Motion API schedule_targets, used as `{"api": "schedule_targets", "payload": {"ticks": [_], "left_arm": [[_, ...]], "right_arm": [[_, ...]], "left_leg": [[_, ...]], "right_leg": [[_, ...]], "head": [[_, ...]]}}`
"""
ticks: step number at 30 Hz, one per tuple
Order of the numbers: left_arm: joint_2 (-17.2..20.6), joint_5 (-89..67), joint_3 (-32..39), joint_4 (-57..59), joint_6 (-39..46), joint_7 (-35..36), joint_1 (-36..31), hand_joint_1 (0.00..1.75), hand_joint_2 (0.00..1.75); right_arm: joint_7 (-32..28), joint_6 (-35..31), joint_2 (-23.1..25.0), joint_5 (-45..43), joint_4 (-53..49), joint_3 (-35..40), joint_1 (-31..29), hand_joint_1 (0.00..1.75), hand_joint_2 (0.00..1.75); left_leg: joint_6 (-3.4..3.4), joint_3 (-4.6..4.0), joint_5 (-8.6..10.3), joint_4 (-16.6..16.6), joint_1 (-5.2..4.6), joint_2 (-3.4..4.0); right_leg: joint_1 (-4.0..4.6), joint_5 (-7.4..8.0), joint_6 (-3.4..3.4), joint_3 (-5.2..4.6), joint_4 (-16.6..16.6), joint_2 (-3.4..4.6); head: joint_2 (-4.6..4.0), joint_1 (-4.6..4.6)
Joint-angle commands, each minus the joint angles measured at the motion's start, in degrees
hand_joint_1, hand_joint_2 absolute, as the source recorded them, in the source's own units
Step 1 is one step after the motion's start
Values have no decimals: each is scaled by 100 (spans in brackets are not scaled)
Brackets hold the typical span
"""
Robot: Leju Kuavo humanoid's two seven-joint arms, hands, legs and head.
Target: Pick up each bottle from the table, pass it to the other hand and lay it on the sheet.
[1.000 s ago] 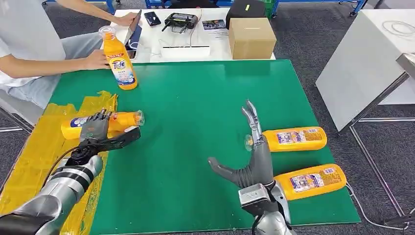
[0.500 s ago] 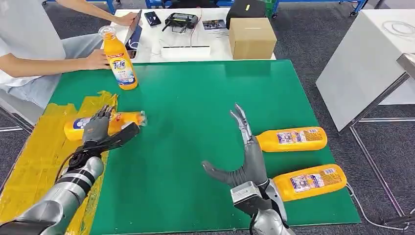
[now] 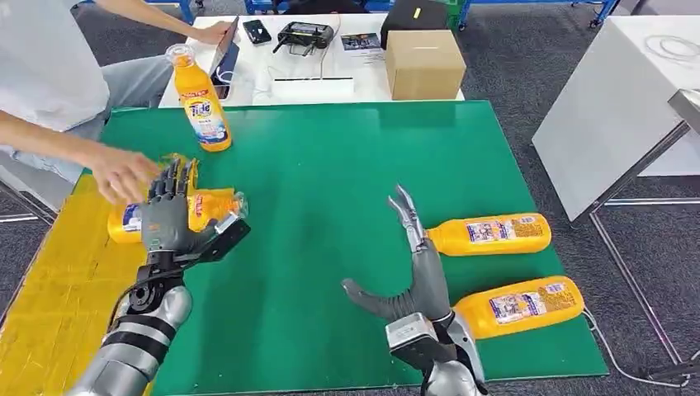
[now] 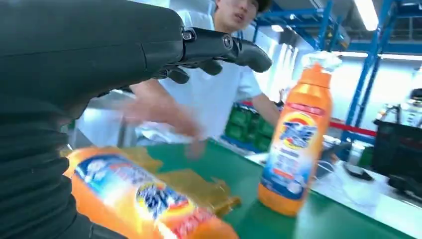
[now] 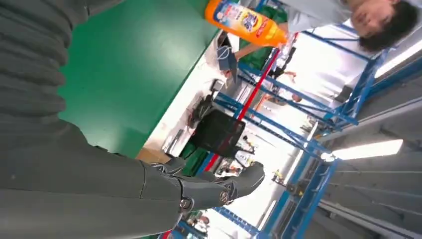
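Observation:
An orange detergent bottle [image 3: 210, 206] lies on its side at the edge of the yellow sheet [image 3: 49, 280]. My left hand [image 3: 169, 219] is lifted just in front of it with fingers spread, holding nothing. The left wrist view has this lying bottle [image 4: 139, 199] close under my hand [image 4: 149, 50]. My right hand [image 3: 417, 264] is held open above the green mat [image 3: 330, 165], just left of a lying bottle [image 3: 491, 233]. Another bottle [image 3: 520, 304] lies nearer the front edge. An upright bottle [image 3: 198, 99] stands at the far left of the mat, also seen as an upright bottle [image 4: 293, 134] from the left wrist.
A person sits at the far left; their hand [image 3: 124, 173] reaches over the sheet toward the lying bottle. Behind the mat are a cardboard box [image 3: 423, 62], a controller [image 3: 304, 35] and a phone [image 3: 257, 30]. A white table [image 3: 627, 91] stands at the right.
My left hand has lifted off the lying bottle. The person's hand left the upright bottle and came down toward the sheet. My right hand drifted slightly left.

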Motion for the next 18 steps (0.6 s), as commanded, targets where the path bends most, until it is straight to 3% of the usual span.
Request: {"api": "schedule_targets", "payload": {"ticks": [1,4,5,6,18], "left_arm": [[-58,1364,-282,-1146,-575,-630,516,0,175],[-94,3386,-214,-2061,-1556,-1287,1048,0,175],[-54,3411,-214,-2214,-1559,-1296,1161,0,175],[-71,4362,-119,-2541,-2122,-1459,1367,0,175],[-47,4449,-77,-2669,-2169,-1480,1468,0,175]], "right_arm": [[146,-340,-89,420,12,-196,21,0,175],[477,-581,-225,1192,21,-351,-46,0,175],[489,-588,-261,1193,14,-401,-68,0,175],[759,-466,-420,1601,63,-410,-124,0,175],[762,-460,-480,1635,103,-495,-133,0,175]], "left_leg": [[0,6,-4,-2,0,-5],[1,19,-13,-1,2,4],[0,19,-14,0,4,9],[0,20,-16,1,3,11],[-2,12,-6,-3,1,0]], "right_leg": [[0,-4,-2,9,-4,-3],[2,-7,-3,22,-8,7],[4,-6,-4,19,-7,12],[3,-7,-3,20,-7,15],[2,-3,-4,14,-7,3]], "head": [[0,0],[0,-2],[0,-2],[0,-2],[0,-2]]}}
